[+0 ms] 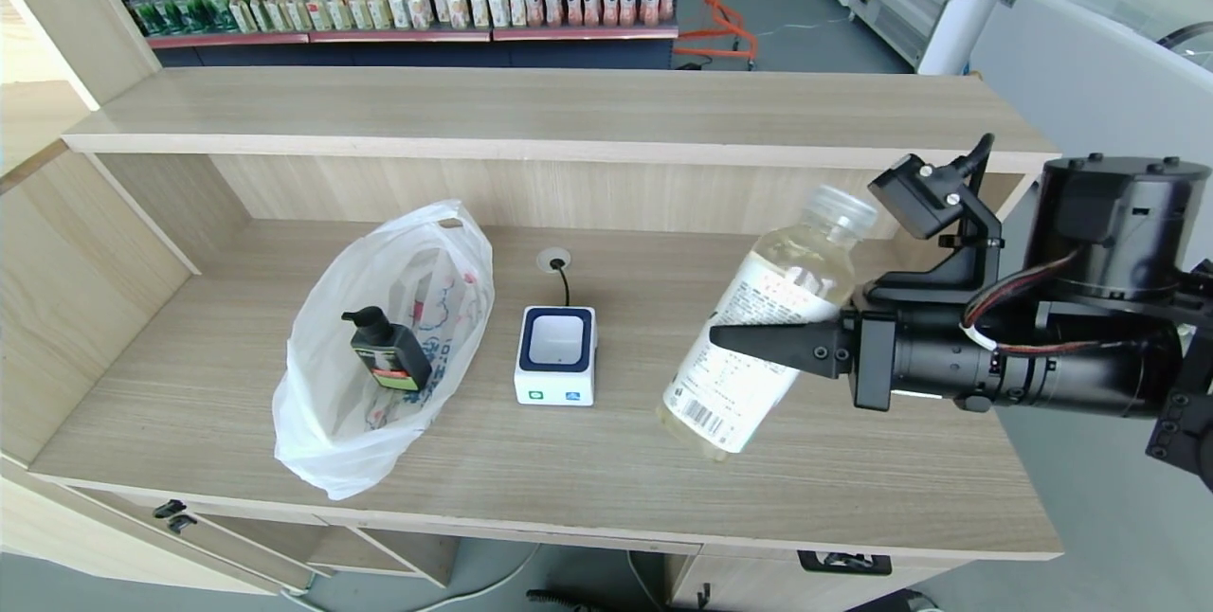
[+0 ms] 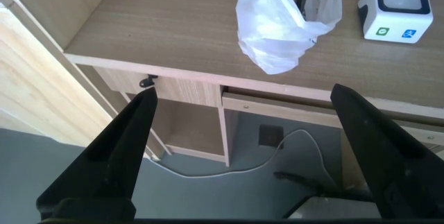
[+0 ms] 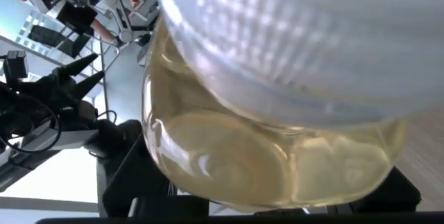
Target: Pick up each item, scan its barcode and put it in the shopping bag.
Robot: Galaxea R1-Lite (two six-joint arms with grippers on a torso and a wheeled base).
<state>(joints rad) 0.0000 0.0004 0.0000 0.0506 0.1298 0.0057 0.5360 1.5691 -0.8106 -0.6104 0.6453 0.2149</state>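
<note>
Clear plastic, filled with a pale yellow drink, the bottle (image 1: 758,328) hung tilted to the right of the scanner (image 1: 556,354). Its cap leaned up and away from the scanner, and its base with the barcode label pointed down toward the wooden counter (image 1: 569,460). The base hung clear of the counter. The right gripper (image 1: 734,337) was clamped across the bottle's middle from the side away from the scanner. One black finger (image 1: 758,343) lay over the white label, the other hidden behind the bottle. From the right wrist, the bottle (image 3: 277,113) sat close against the camera, pale liquid behind its smooth wall.

The scanner, a small white box with a dark-framed window on top, stood on the counter with a black cable (image 1: 564,288) running from its back. On the scanner's left lay a white plastic bag (image 1: 379,356), mouth open, with a black pump bottle (image 1: 389,351) resting in it.

The left gripper (image 2: 243,161) hung above and out past the front edge of the counter (image 2: 159,30), nearer than the scanner (image 2: 397,5) and the bag (image 2: 277,30). Its two black fingers (image 2: 118,154) were spread wide apart, with nothing between them.
</note>
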